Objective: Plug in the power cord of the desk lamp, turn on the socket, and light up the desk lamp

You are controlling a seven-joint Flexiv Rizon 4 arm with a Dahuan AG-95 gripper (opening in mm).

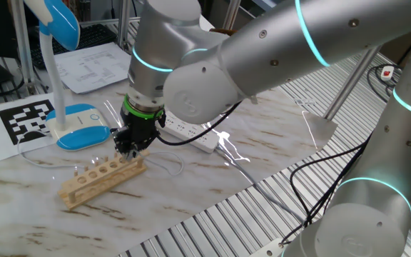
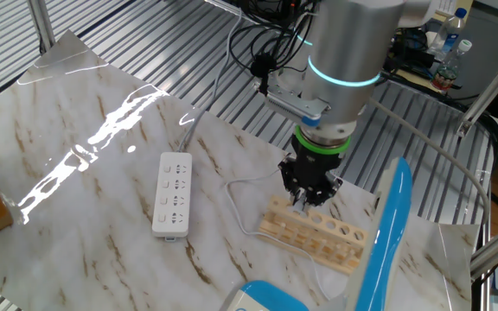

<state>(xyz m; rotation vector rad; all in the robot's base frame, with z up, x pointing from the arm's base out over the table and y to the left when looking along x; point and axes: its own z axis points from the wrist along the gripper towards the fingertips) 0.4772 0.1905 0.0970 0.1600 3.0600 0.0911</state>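
Observation:
The desk lamp stands at the left, with its blue-topped base (image 1: 81, 129), white neck and blue head (image 1: 60, 21). Its head (image 2: 386, 235) fills the foreground of the other fixed view. The socket (image 2: 173, 194), a long white strip, lies flat on the marble. It is partly hidden behind the arm (image 1: 191, 133). The thin power cord (image 2: 232, 188) loops over the table and runs up to my gripper (image 2: 306, 199). The gripper (image 1: 130, 148) points down just over the end of the wooden rack. Its fingers are close together on a small white piece, apparently the plug.
A wooden rack with round holes (image 1: 103, 178) (image 2: 315, 234) lies right below the gripper, between the lamp and the socket. A black-and-white marker sheet (image 1: 26, 118) and papers (image 1: 91, 66) lie behind the lamp. Black robot cables (image 1: 320, 168) trail over the table edge at the right.

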